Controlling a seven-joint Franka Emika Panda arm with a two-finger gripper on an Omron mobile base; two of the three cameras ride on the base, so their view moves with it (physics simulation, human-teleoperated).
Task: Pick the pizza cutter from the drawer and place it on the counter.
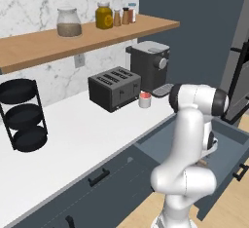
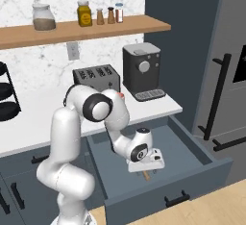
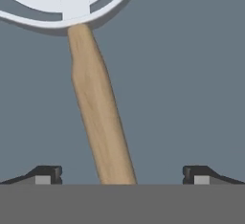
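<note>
The drawer (image 2: 192,147) stands pulled out below the white counter (image 2: 38,118). On its floor lies the pizza cutter (image 3: 98,113), its tan wooden handle running up to the pale round blade at the top of the hand view. My gripper (image 3: 122,175) is low inside the drawer, right over the handle's end, open, with one fingertip on each side and a wide gap to the wood. From the right base view the hand (image 2: 146,164) covers most of the cutter, and just the handle tip (image 2: 146,175) sticks out. The drawer (image 1: 228,149) and counter (image 1: 82,134) also appear from the left.
On the counter stand a black toaster (image 1: 115,88), a coffee machine (image 1: 148,64), a small white cup with a red top (image 1: 145,99) and a black tiered stand (image 1: 22,115). A wooden shelf (image 1: 73,39) with jars hangs above. A tall appliance with black handles (image 2: 216,99) flanks the drawer's right.
</note>
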